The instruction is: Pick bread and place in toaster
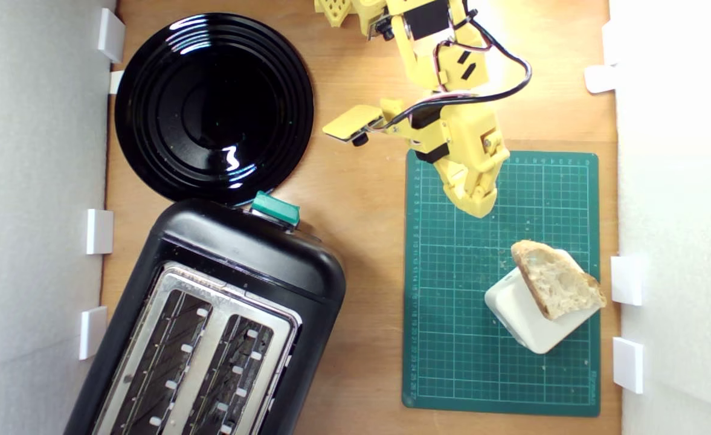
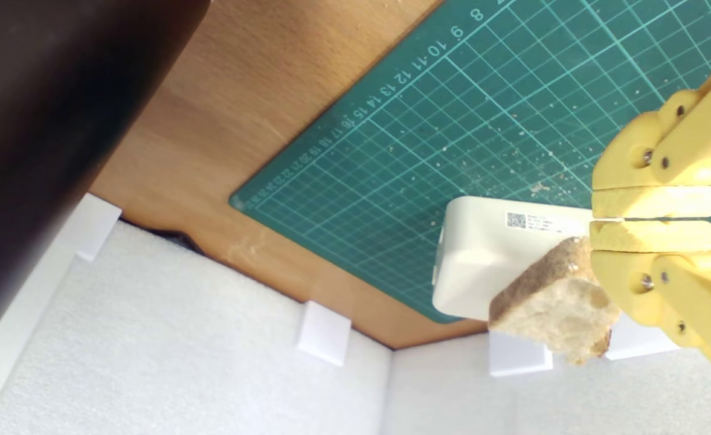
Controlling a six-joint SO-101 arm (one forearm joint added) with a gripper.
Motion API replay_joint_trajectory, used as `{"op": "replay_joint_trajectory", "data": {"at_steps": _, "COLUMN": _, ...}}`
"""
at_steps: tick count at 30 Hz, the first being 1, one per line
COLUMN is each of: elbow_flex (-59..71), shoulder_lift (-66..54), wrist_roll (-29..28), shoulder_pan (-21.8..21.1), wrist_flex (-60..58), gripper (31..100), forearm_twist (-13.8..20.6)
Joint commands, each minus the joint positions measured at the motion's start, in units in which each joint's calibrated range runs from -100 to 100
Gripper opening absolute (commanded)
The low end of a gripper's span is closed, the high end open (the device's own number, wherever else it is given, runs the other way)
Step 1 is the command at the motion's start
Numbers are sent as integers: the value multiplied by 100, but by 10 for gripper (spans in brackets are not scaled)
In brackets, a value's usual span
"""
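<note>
The bread [image 1: 557, 279], a thin triangular slice with a tan crust, leans on a cream-white block [image 1: 527, 317] on the green cutting mat [image 1: 452, 338]. In the wrist view the bread [image 2: 548, 305] rests against that block [image 2: 482, 254], just beyond my fingertips. My yellow gripper [image 1: 478, 205] hovers over the mat, a short way from the slice toward the arm's base, and holds nothing. Its jaws are pressed together in the wrist view, where the gripper [image 2: 597, 219] shows only a hairline seam. The black two-slot toaster [image 1: 210, 326] with a green lever [image 1: 275, 208] stands at the exterior view's lower left.
A glossy round black plate [image 1: 213, 109] lies behind the toaster. White foam walls with small white blocks [image 1: 627, 279] line both sides of the wooden table [image 1: 367, 241]. Crumbs dot the mat. The toaster's dark side [image 2: 47, 121] fills one corner of the wrist view.
</note>
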Motion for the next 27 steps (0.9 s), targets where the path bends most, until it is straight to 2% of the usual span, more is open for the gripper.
{"op": "replay_joint_trajectory", "data": {"at_steps": 1, "elbow_flex": -18, "shoulder_lift": -38, "wrist_roll": -1004, "shoulder_pan": 37, "wrist_flex": -286, "gripper": 372, "forearm_twist": 1786}}
{"op": "replay_joint_trajectory", "data": {"at_steps": 4, "elbow_flex": -27, "shoulder_lift": -38, "wrist_roll": -1700, "shoulder_pan": 117, "wrist_flex": -312, "gripper": 372, "forearm_twist": 2828}}
{"op": "replay_joint_trajectory", "data": {"at_steps": 6, "elbow_flex": -27, "shoulder_lift": 3, "wrist_roll": -2077, "shoulder_pan": 109, "wrist_flex": -329, "gripper": 372, "forearm_twist": 3381}}
{"op": "replay_joint_trajectory", "data": {"at_steps": 8, "elbow_flex": -27, "shoulder_lift": 45, "wrist_roll": -2333, "shoulder_pan": 61, "wrist_flex": -337, "gripper": 372, "forearm_twist": 3744}}
{"op": "replay_joint_trajectory", "data": {"at_steps": 9, "elbow_flex": -18, "shoulder_lift": 45, "wrist_roll": -2453, "shoulder_pan": 53, "wrist_flex": -337, "gripper": 373, "forearm_twist": 3817}}
{"op": "replay_joint_trajectory", "data": {"at_steps": 14, "elbow_flex": -27, "shoulder_lift": 62, "wrist_roll": -2568, "shoulder_pan": 61, "wrist_flex": -346, "gripper": 401, "forearm_twist": 3826}}
{"op": "replay_joint_trajectory", "data": {"at_steps": 22, "elbow_flex": -37, "shoulder_lift": 436, "wrist_roll": -2568, "shoulder_pan": 109, "wrist_flex": -371, "gripper": 402, "forearm_twist": 3835}}
{"op": "replay_joint_trajectory", "data": {"at_steps": 26, "elbow_flex": 0, "shoulder_lift": 943, "wrist_roll": -2328, "shoulder_pan": 125, "wrist_flex": -1190, "gripper": 400, "forearm_twist": 3717}}
{"op": "replay_joint_trajectory", "data": {"at_steps": 27, "elbow_flex": -9, "shoulder_lift": 1018, "wrist_roll": -2223, "shoulder_pan": 125, "wrist_flex": -1276, "gripper": 400, "forearm_twist": 3545}}
